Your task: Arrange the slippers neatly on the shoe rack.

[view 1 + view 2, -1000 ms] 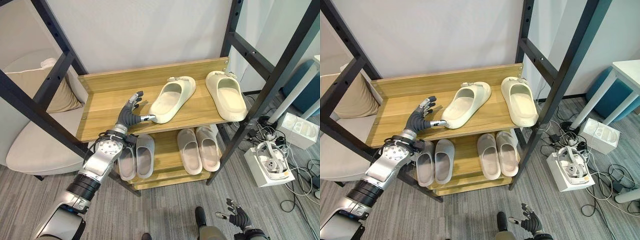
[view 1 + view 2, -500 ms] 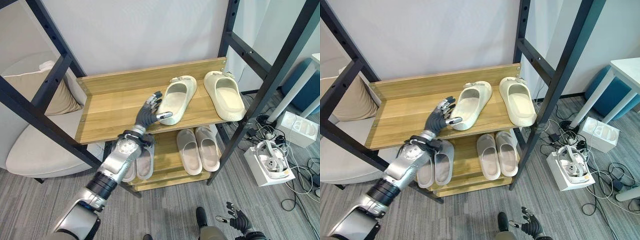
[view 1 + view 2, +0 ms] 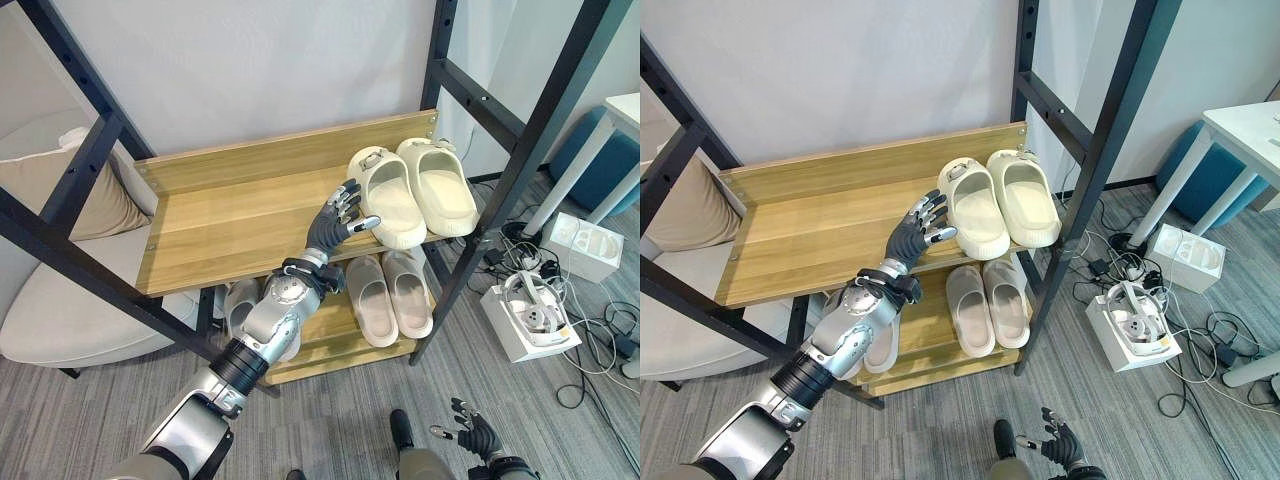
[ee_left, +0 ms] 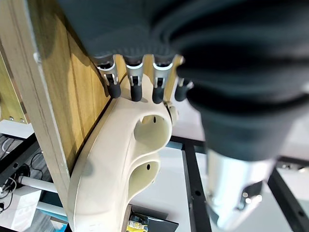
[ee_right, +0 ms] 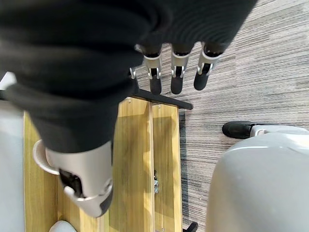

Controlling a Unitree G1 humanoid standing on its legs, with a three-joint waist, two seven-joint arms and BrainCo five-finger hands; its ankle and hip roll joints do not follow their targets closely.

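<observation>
Two cream slippers lie side by side at the right end of the rack's upper wooden shelf point(image 3: 225, 220), toes to the back. My left hand point(image 3: 335, 222) is open, its straight fingers point(image 4: 135, 89) resting against the outer side of the left cream slipper point(image 3: 385, 200). The right cream slipper point(image 3: 438, 186) lies close against it. On the lower shelf stand a pale pink pair point(image 3: 390, 295) and a grey pair point(image 3: 238, 305), the latter partly hidden behind my left arm. My right hand point(image 3: 476, 438) hangs open low over the floor, and its fingers point(image 5: 174, 79) are straight.
Black slanting uprights point(image 3: 505, 185) frame the rack on both sides. A cream chair with a cushion point(image 3: 60, 290) stands to the left. On the carpet to the right lie a white box with a headset point(image 3: 530, 320), cables and a white carton point(image 3: 585, 250).
My left hand has pushed the left cream slipper to the right and turned it straight, so it now lies beside the other one. The camera has shifted a little too.
</observation>
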